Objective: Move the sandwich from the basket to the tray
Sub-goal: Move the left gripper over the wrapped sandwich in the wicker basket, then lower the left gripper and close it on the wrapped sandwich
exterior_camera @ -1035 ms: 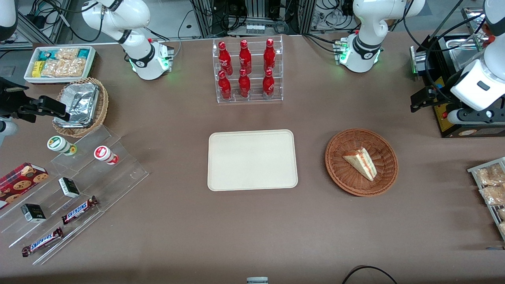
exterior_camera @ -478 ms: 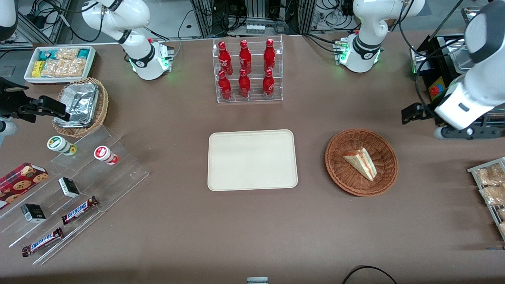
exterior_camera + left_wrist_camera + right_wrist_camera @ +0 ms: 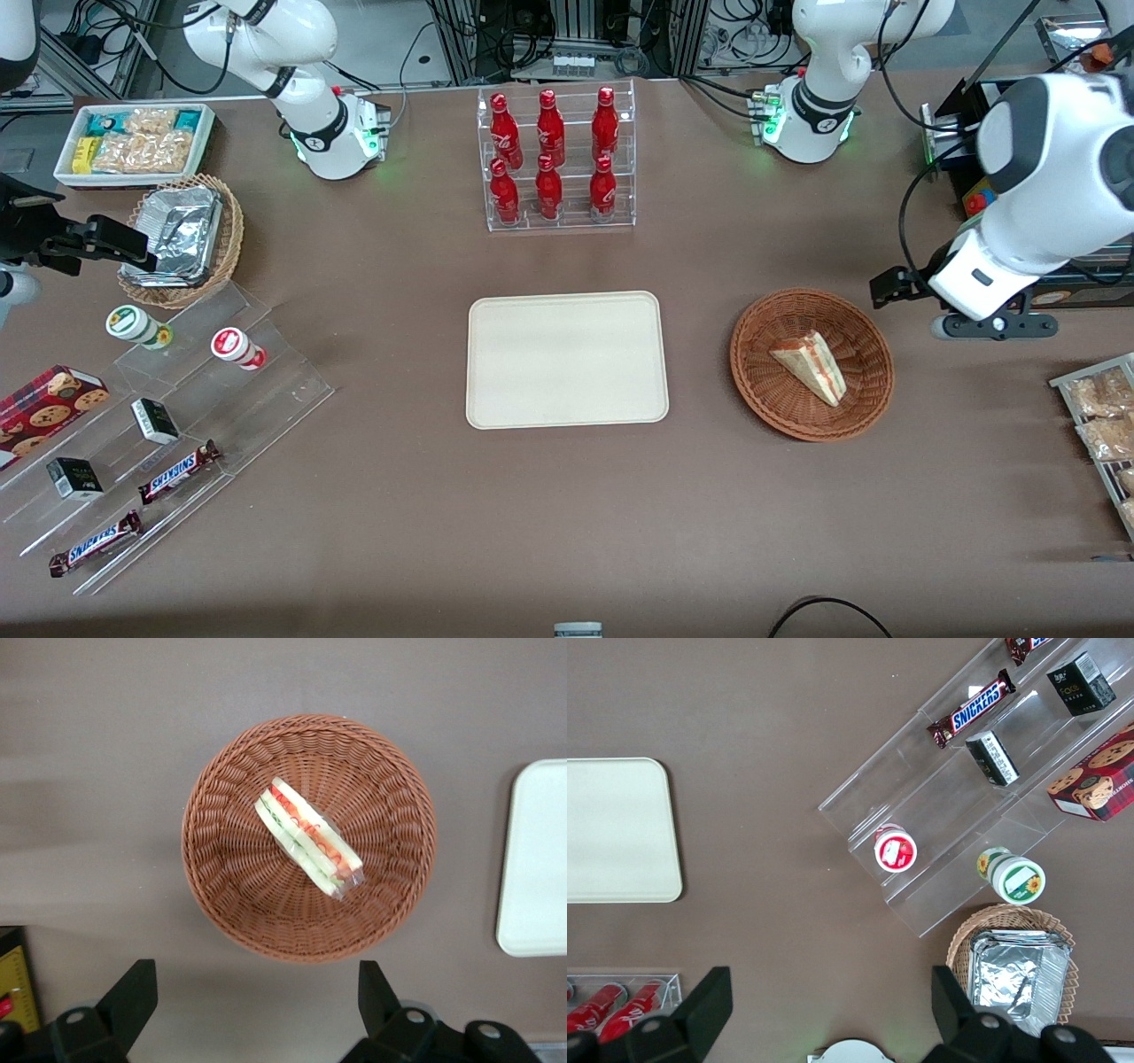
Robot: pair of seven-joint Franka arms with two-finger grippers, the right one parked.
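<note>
Your view from the front, read from the parked arm's end of the brown tabletop (image 3: 399,532) toward the working arm's end. At that first end stands a white box of snack packets (image 3: 135,142) in the tabletop's corner farthest from the camera, and nearer the camera than it, a lighter tan wicker basket with a crumpled foil container (image 3: 184,237). A clear stepped acrylic stand (image 3: 168,443) holding small jars, boxes and chocolate bars lies along the edge nearer the camera.

At mid-table you see a clear acrylic rack of six red bottles (image 3: 556,159), and nearer the camera than it, the flat rectangular cream-beige tray (image 3: 567,359), bare.

Beside the tray, toward the working arm's end, sits the round reddish-brown woven wicker basket (image 3: 811,363). The small triangular sandwich wedge of pale bread with orange-red and green filling (image 3: 810,365) lies in the basket's middle; the wrist view shows it in clear wrap (image 3: 308,837).

The left arm's black two-finger gripper (image 3: 895,287) hangs above the table just beside the basket's rim, on the side toward the working arm's end and slightly farther from the camera. In the wrist view its fingers (image 3: 133,997) stand wide apart, released, touching nothing.
</note>
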